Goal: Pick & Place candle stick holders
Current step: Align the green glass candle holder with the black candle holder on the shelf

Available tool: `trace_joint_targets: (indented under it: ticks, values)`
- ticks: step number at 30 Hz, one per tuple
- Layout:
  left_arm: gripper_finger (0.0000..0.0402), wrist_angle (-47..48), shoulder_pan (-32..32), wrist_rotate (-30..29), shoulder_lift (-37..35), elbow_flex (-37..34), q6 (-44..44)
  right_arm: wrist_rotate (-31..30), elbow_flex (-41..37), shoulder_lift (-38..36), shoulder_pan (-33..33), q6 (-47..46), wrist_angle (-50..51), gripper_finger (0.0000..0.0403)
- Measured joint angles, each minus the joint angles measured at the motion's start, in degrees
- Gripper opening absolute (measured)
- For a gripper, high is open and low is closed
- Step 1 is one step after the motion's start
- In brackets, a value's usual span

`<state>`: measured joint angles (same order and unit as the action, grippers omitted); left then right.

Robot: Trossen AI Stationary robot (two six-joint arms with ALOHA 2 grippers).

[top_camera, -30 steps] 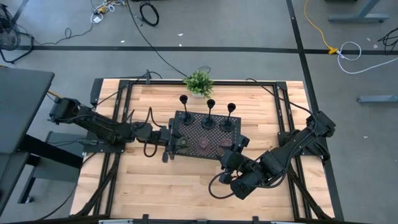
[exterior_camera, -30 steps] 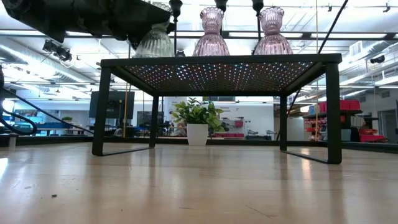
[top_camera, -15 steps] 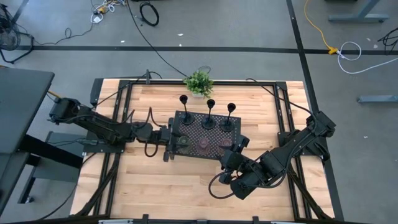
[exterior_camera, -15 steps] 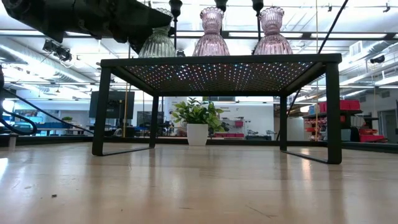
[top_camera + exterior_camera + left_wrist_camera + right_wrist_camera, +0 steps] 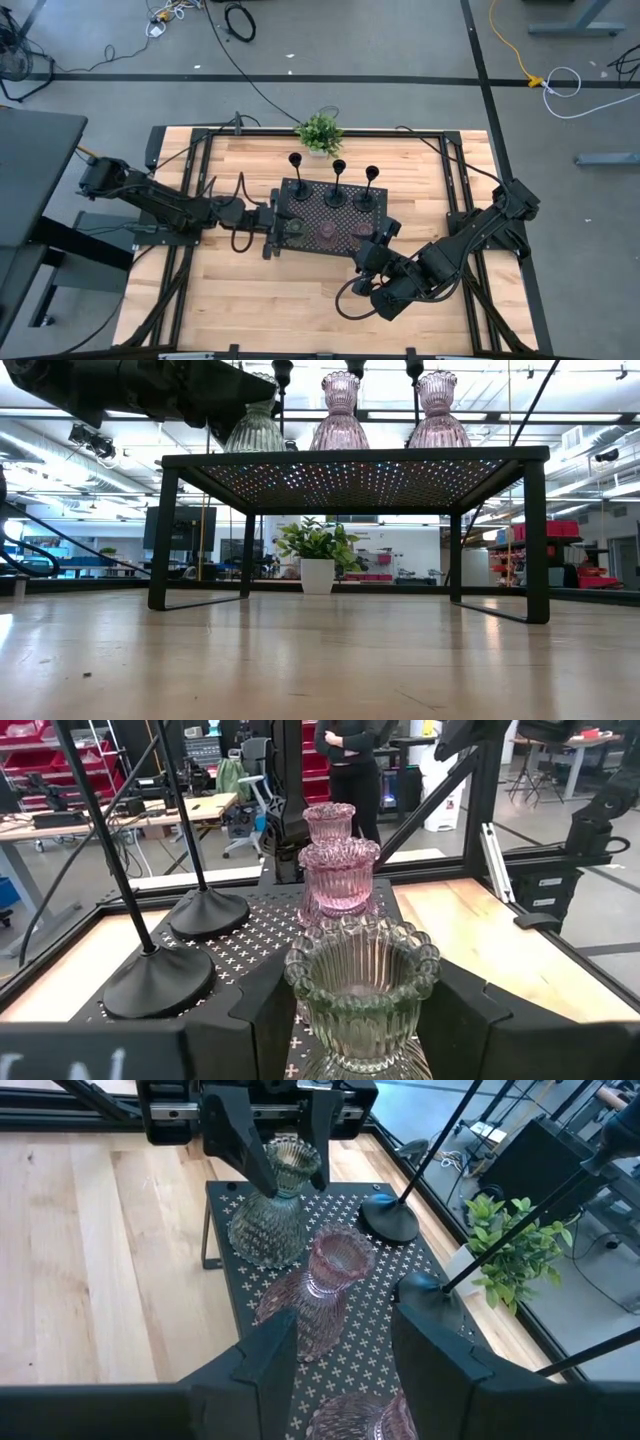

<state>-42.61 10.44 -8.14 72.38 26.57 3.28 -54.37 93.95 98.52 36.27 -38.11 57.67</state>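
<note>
The left end effector (image 5: 268, 1140) is standing with its fingers spread around the greenish glass holder (image 5: 360, 982), which is sitting upright on the perforated tray (image 5: 310, 215), seemingly being released after placement. The left arm is reaching horizontally. The right end effector (image 5: 340, 1355) is waiting, fingers parted and empty, near the pink glass holders (image 5: 325, 1285).

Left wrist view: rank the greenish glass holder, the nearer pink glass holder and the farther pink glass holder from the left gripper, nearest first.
1. Greenish glass holder, between the left gripper's fingers.
2. Nearer pink glass holder, directly behind it.
3. Farther pink glass holder, at the row's far end.
</note>
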Motion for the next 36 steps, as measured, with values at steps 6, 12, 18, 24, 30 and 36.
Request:
trace_joint_targets:
  ticks: [6, 12, 18, 24, 30, 36]
  values:
    - [0.0181, -0.6, 0.0, -0.4, -1.3, 0.0, 1.2, 0.0, 0.0, 0.0, 0.0, 0.0, 0.0, 0.0162]
    - [0.0181, -0.1, 0.0, 0.4, -5.9, 0.0, 2.3, 0.0, 0.0, 0.0, 0.0, 0.0, 0.0, 0.0162]
    - [0.0181, 3.2, 0.1, 2.9, -5.8, 0.0, 0.1, -0.1, 0.0, 0.0, 0.0, -0.2, 0.0, 0.0162]
    - [0.0181, 3.9, 0.0, 2.9, -3.8, 0.0, -0.7, -0.1, 0.0, 0.0, 0.0, -0.2, -0.2, 0.0162]
    - [0.0181, 3.6, 0.0, 1.0, -3.8, 0.0, -1.1, -0.1, 0.0, 0.0, 0.0, -0.2, -0.4, 0.0162]
    - [0.0181, 4.2, -0.1, 0.3, -3.8, 0.0, -1.6, -0.1, 0.0, 0.0, 0.0, -0.2, -0.7, 0.0162]
